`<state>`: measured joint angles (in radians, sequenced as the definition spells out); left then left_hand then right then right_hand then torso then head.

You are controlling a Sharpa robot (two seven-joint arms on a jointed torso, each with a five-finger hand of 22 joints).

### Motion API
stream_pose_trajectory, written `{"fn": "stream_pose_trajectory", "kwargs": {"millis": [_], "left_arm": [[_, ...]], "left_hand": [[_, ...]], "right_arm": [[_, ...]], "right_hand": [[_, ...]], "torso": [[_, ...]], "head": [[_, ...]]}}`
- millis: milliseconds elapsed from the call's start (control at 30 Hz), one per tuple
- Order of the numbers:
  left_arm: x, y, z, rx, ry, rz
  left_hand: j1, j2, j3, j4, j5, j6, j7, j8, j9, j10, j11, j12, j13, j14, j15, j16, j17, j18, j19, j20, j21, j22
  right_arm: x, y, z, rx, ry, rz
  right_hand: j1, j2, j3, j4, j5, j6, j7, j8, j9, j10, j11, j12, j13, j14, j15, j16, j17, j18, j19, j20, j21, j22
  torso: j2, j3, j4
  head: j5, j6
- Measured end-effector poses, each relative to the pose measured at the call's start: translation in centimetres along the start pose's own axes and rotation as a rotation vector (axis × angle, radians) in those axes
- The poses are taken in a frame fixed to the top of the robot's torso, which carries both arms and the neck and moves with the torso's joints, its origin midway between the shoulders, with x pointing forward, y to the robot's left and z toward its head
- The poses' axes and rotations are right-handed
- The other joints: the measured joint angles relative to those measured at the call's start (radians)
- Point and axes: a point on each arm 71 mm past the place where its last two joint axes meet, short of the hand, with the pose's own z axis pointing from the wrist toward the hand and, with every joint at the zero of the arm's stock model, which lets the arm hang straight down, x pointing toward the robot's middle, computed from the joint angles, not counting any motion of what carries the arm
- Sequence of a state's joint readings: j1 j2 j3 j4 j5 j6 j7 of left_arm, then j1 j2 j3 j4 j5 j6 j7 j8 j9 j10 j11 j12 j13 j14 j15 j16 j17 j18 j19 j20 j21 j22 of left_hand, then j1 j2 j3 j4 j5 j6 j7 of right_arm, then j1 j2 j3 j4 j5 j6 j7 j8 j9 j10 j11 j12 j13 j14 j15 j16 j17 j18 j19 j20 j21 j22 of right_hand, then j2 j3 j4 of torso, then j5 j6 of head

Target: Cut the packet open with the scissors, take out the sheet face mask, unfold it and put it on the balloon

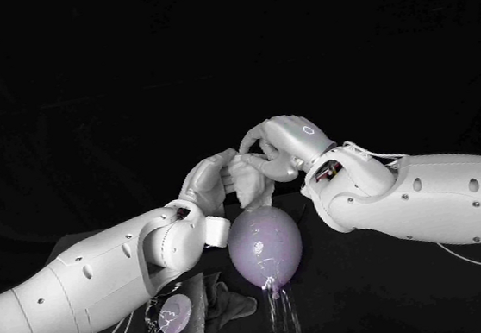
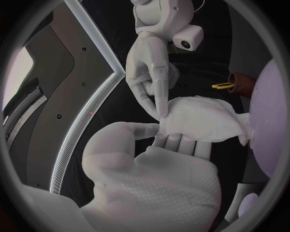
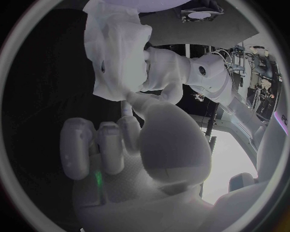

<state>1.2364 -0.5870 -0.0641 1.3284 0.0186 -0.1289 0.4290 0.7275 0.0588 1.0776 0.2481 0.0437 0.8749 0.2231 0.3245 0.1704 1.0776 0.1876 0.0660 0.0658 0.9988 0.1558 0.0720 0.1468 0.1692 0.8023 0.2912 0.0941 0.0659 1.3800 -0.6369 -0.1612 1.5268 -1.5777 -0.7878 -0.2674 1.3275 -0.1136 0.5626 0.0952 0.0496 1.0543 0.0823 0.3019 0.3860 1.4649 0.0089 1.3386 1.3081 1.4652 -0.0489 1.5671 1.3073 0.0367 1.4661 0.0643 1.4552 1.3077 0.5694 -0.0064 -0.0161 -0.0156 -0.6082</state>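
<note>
**Packet [image 1: 178, 316] down at the near-left of the surface [image 1: 442, 306] — sheet face mask [image 1: 250, 184] up over the balloon [image 1: 265, 245]**

I read the packet as done with; it lies flat by my left forearm, well apart from the work. The mask is in the air between both hands, above the middle of the surface. My left hand [image 1: 212, 184] pinches one edge of it, thumb against fingers. My right hand [image 1: 277, 147] reaches in from the right, nearly level, and holds the neighbouring edge with its fingertips [image 2: 161, 107]. Neither hand is free.

What the next move turns on is this: the balloon stands upright on its stand, long axis vertical, straight below the mask. The mask hangs as a bunched, part-folded strip — its lower end just at the balloon's crown. From the left wrist view one corner seems to touch the balloon [image 2: 268, 121], though I cannot be sure. The hands sit close together, the left lower and nearer the balloon. By my judgement the sheet must be spread sideways before it comes down.
</note>
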Motion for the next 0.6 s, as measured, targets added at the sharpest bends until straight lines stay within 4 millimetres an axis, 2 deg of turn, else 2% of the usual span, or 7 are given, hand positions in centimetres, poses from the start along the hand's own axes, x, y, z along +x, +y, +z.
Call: {"fn": "stream_pose_trajectory", "kwargs": {"millis": [233,600], "left_arm": [[0.02,-0.01,0.02,-0.001,0.0,0.0],[-0.06,-0.03,0.04,-0.001,-0.001,0.001]], "left_hand": [[0.0,0.0,0.004,-0.004,-0.001,0.0,0.0,0.0,0.0,0.0,0.0,0.0,0.0,0.0,0.0,0.0,0.0,0.0,0.0,0.0,-0.003,0.0],[0.0,0.0,0.007,-0.007,0.002,0.0,0.0,0.0,0.001,0.0,0.0,0.0,0.0,0.0,0.0,0.0,-0.001,0.0,0.0,0.0,-0.003,0.0]], "right_arm": [[-0.02,0.07,-0.04,-0.009,-0.004,0.001],[-0.17,0.07,-0.18,-0.023,-0.015,0.004]], "right_hand": [[0.011,0.013,0.017,-0.017,-0.004,0.004,-0.004,0.012,0.008,0.0,0.0,0.015,0.0,0.001,-0.001,-0.001,0.0,0.0,0.0,0.0,0.014,0.0],[0.013,0.015,0.023,-0.022,-0.004,0.006,-0.006,0.019,0.017,0.003,-0.004,0.031,-0.001,0.001,-0.001,0.0,0.001,0.0,0.0,-0.007,0.026,0.0]], "torso": [[0.0,0.0001,0.0],[0.0,0.0006,-0.0003]], "head": [[0.001,-0.001],[0.0,-0.002]]}}
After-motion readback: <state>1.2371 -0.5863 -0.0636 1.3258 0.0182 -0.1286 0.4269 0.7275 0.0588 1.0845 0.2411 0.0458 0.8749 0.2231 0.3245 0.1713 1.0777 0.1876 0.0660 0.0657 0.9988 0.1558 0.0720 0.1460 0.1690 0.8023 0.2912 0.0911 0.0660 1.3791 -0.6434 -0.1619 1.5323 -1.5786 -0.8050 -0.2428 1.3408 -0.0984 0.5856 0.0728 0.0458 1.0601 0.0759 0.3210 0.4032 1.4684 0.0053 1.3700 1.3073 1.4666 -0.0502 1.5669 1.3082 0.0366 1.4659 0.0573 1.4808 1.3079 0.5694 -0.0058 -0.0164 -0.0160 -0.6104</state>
